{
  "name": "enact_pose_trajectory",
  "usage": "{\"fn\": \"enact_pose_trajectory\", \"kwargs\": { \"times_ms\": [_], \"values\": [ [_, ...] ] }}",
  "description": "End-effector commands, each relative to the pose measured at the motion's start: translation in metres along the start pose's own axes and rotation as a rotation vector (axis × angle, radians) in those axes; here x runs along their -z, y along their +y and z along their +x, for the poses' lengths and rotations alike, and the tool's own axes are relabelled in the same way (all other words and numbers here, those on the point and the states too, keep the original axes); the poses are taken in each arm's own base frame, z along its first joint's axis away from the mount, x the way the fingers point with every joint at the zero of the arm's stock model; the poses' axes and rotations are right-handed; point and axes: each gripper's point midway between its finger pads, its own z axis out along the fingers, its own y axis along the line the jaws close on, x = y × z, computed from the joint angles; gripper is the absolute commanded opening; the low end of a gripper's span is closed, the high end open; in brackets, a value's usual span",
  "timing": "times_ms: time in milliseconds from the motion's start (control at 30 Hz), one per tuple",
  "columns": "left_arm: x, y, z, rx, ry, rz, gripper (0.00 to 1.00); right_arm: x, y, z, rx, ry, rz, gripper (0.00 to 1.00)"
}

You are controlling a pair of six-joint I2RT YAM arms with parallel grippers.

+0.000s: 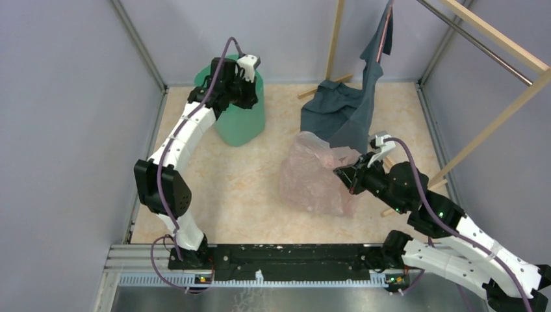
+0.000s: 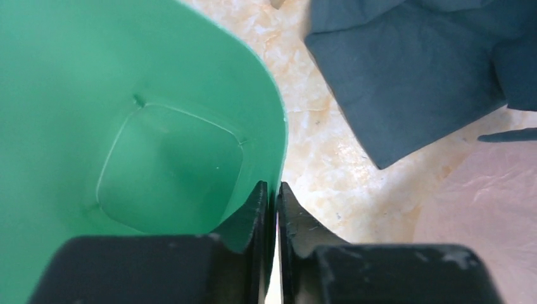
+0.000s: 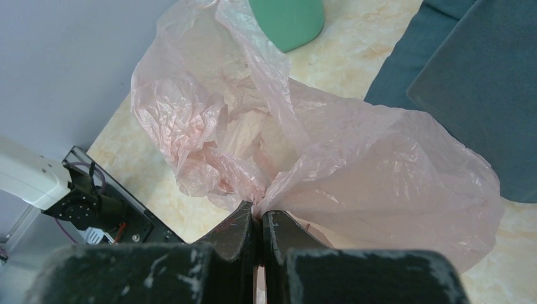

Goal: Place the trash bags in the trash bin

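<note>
Pinching bunched film of trash bag (image 3: 380,183), right gripper (image 3: 258,218) jaws pressed together; bag sits beside garment (image 1: 338,110), well apart from trash bin (image 1: 242,123); left gripper (image 2: 273,197) clamps bin rim, probably steadying it for loading.

The left arm (image 1: 188,127) hides much of the bin's (image 1: 243,127) mouth from above. The right wrist view cuts off the bin at top, the cloth (image 3: 468,82) at right.

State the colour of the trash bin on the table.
The trash bin is plain mint green, seen best in the left wrist view.
</note>
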Motion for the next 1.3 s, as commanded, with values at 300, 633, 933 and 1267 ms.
{"fn": "enact_pose_trajectory", "kwargs": {
  "times_ms": [300,633,933,1267],
  "values": [
    [0.061,-0.113,-0.015,0.116,-0.029,0.025,0.0,0.018,0.007,-0.021,-0.017,-0.078,-0.041,0.0],
    [0.07,-0.169,0.025,0.224,0.011,-0.146,0.0,0.048,0.006,-0.035,0.008,-0.127,-0.068,0.0],
    [0.067,-0.189,0.056,0.381,0.097,-0.307,0.0,0.073,0.032,-0.041,-0.052,-0.143,-0.232,0.0],
    [0.056,-0.255,0.035,0.37,0.064,0.027,0.52,0.109,0.045,-0.053,-0.114,-0.156,-0.327,0.0]
  ]
}}
